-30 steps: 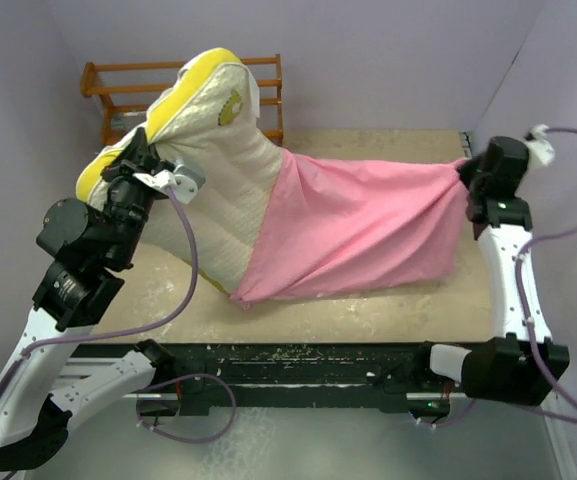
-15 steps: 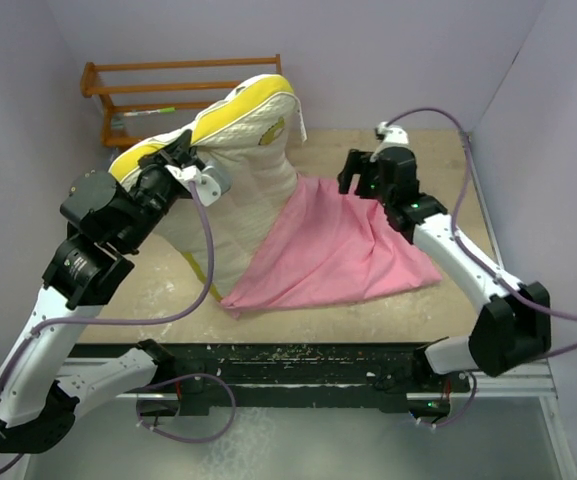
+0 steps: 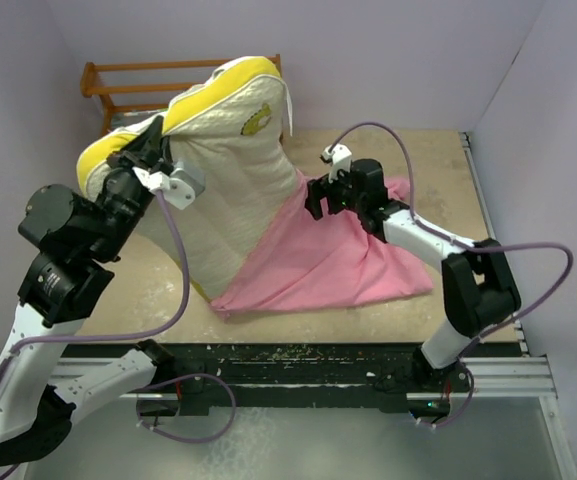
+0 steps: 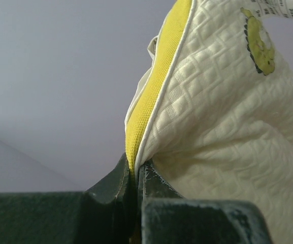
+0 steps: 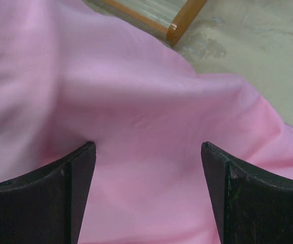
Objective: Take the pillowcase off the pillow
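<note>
On the left side of the table [image 3: 438, 165], my left tool [image 3: 154, 145] is clamped on the yellow edging of the pillow [image 3: 233, 175], holding it up on end. The wrist view shows the jaws pinched tight on that seam. The pillow's lower right corner disappears under the pillowcase [image 3: 318, 262], which drapes from it across the table to the right. My right tool [image 3: 315, 197] hangs over the pink cloth beside the pillow, its fingers spread wide with nothing between them — whether the tips touch the fabric I cannot tell. A wooden rack [image 3: 118, 80] stands behind, partly blocked by the pillow.
</note>
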### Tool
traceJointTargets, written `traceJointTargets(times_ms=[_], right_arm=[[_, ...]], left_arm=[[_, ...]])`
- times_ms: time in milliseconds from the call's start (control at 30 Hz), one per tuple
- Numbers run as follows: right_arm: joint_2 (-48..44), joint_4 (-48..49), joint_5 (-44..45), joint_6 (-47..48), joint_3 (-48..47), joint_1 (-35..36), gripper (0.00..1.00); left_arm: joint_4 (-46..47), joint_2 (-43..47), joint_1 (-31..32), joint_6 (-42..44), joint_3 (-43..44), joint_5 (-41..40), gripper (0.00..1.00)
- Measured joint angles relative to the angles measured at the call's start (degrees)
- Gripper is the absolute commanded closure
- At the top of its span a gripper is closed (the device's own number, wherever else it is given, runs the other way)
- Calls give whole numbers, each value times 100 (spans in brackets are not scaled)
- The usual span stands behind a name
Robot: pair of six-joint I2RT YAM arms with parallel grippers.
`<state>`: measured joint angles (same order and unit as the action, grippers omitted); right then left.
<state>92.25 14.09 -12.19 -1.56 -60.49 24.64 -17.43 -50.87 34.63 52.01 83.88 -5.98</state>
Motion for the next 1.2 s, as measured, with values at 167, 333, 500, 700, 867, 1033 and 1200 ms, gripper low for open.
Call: traceJointTargets(times_ms=[167, 333, 500, 700, 867, 1033, 1200], right_arm=[[809, 59, -11, -518, -166, 31, 28], [1414, 109, 131, -1624, 57, 44, 50], [1641, -63, 444, -2682, 33, -72, 51], [1110, -173, 542, -3407, 643, -975, 53], [638, -909, 852, -3635, 708, -2450, 53], [168, -1515, 942, -3746, 192, -3320, 50], [-122, -1574, 960, -3552, -756, -3036, 40]], left_arm=[[660, -111, 0, 273, 295, -243, 100], [1102, -168, 0, 354, 437, -400, 100], [1467, -221, 0, 584, 437, -619, 100], [1958, -282, 0, 964, 437, -837, 100], [2092, -297, 0, 1058, 439, -944, 100], [1462, -295, -2, 728, 446, -933, 100], [535, -474, -2, 7, 476, -754, 100]])
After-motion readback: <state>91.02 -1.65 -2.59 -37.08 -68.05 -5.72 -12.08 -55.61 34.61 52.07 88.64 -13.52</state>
